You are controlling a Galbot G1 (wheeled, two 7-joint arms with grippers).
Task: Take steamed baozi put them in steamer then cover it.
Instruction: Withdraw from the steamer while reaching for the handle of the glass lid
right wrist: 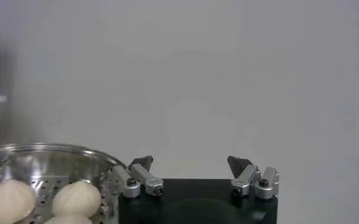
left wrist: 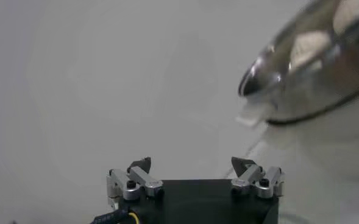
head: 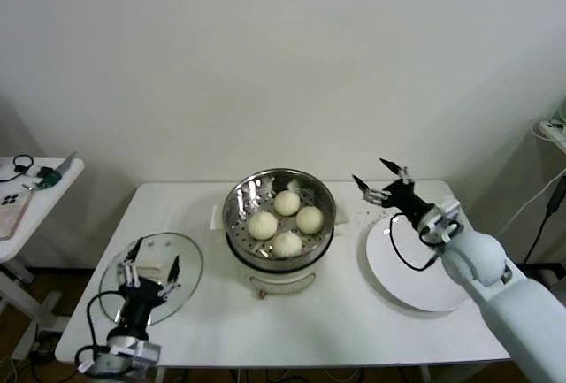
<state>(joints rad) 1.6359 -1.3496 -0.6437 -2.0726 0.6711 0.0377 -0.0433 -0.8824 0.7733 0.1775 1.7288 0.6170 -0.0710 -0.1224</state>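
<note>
All four baozi [head: 286,221] sat in the steamer [head: 279,215], which stood mid-worktop [head: 292,321] on its cream base; from the right wrist view two or three baozi [right wrist: 75,198] showed on the perforated floor. The glass lid [head: 150,279] lay flat on the worktop to the robot's left, apart from the steamer, so covering was the step left.

The left gripper [head: 150,270] hovered over the lid, fingers spread and holding nothing. The right gripper [head: 378,180] hung above the far edge of the white plate [head: 416,268], just beside the steamer, fingers also spread and empty.

The lid was likely rigid, smooth and breakable, heavier than the buns, and slick at its rim; the pale block at its centre, seemingly the handle, looked the surest place to pinch. The baozi were probably soft and light, easily dented.

The worktop was white, flat and matte. A plain pale wall stood behind, a small side table [head: 35,188] with odds and ends lay to the left, and cables hung at the right.
</note>
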